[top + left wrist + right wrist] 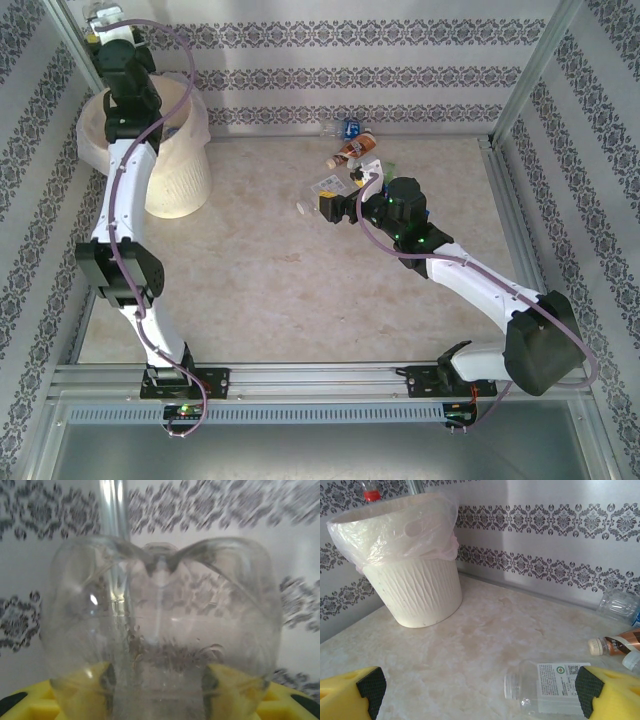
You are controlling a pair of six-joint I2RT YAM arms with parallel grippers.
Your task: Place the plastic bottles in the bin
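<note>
Gripping a clear plastic bottle (160,630) in the left jaws, shut tight across its lower body, with the lobed base turned toward the wrist camera. Holding it high in the upper left of the overhead view, over the lined cream-white bin (185,185); judged ready for release. Note the red cap (371,495) above the bin's rim at the upper left of the right wrist view, probably that same bottle.

Keeping the right jaws spread wide and empty, well above the marbled surface (250,290) just right of centre in the overhead view. Lying on its side near them: a clear bottle with a white label (547,687), closer to the right-hand fingertip than to the left. Beyond it, toward the back wall: a brown-labelled bottle (615,642) and a blue-labelled bottle (348,127).

Expect almost no weight: the bottles look empty. Expect thin walls that dent under a squeeze, a slick skin, and a round body apt to roll or squirt sideways. Best taken across the labelled middle, jaws square to the long axis, away from the tapering neck. Close only far enough to hold it, not to crush it.
</note>
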